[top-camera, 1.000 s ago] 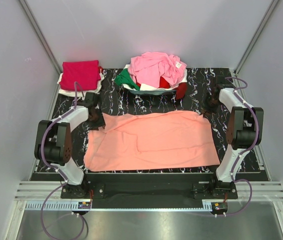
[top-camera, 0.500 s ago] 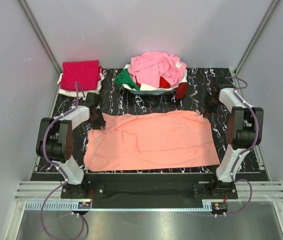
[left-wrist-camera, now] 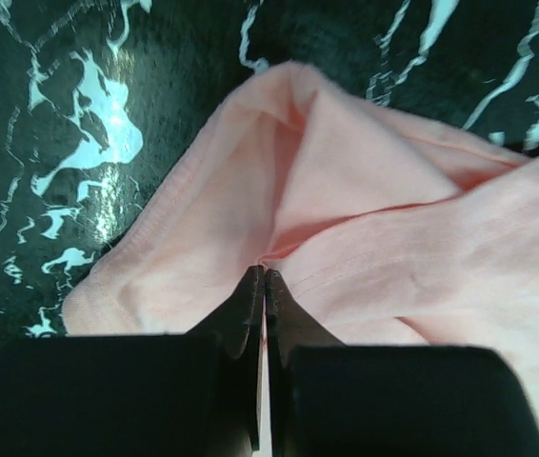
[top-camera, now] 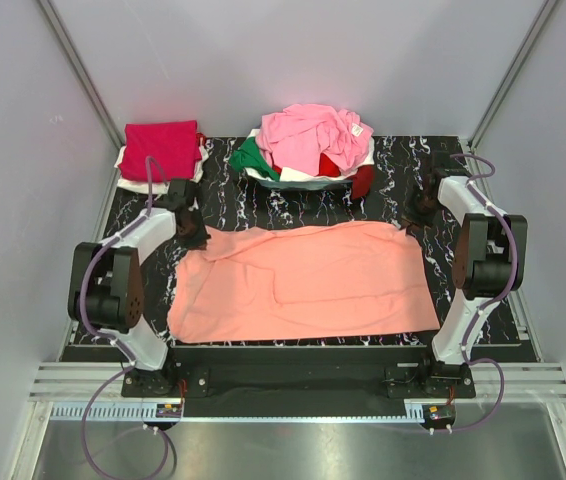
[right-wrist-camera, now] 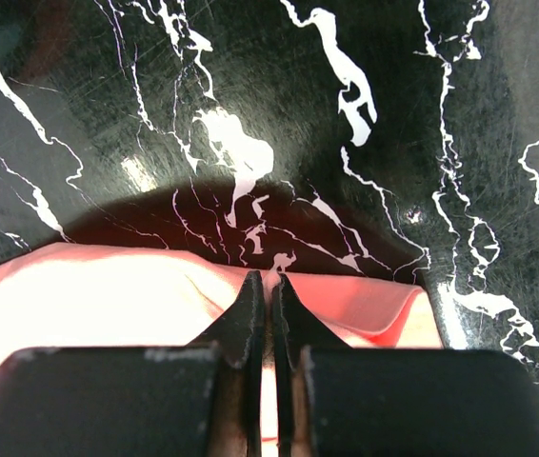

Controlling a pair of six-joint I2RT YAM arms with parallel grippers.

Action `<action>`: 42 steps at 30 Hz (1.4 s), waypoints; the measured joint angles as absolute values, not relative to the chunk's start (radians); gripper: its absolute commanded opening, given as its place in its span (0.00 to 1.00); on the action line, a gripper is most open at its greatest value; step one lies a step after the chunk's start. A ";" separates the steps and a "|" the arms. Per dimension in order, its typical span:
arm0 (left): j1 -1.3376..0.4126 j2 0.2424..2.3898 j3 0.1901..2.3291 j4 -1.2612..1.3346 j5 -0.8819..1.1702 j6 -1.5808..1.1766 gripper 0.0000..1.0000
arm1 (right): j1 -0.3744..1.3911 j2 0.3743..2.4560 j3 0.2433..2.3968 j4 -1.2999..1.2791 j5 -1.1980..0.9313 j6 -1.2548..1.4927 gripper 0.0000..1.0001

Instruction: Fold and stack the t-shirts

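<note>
Left claw (top-camera: pixel 191 232) has moved a little toward the far side and slightly left. The shirt (top-camera: pixel 308 280) corner pinched in it has gone along. The cloth edge just near-side of the claw now sits a touch farther back, with a small raised fold running right from the claw. The left elbow (top-camera: pixel 103 290) swung slightly inward, then back out and lower.
</note>
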State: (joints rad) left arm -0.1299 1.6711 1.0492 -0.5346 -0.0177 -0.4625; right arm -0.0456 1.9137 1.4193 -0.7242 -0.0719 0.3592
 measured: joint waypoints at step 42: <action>-0.104 0.976 0.960 -0.931 -0.012 -0.402 0.16 | -0.051 1.508 1.008 -0.737 0.100 0.522 0.49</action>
State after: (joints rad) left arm -0.1036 0.9760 0.9604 -0.9310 -0.0124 -0.4015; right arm -0.0505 1.5078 1.0080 -0.7368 0.1001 0.5220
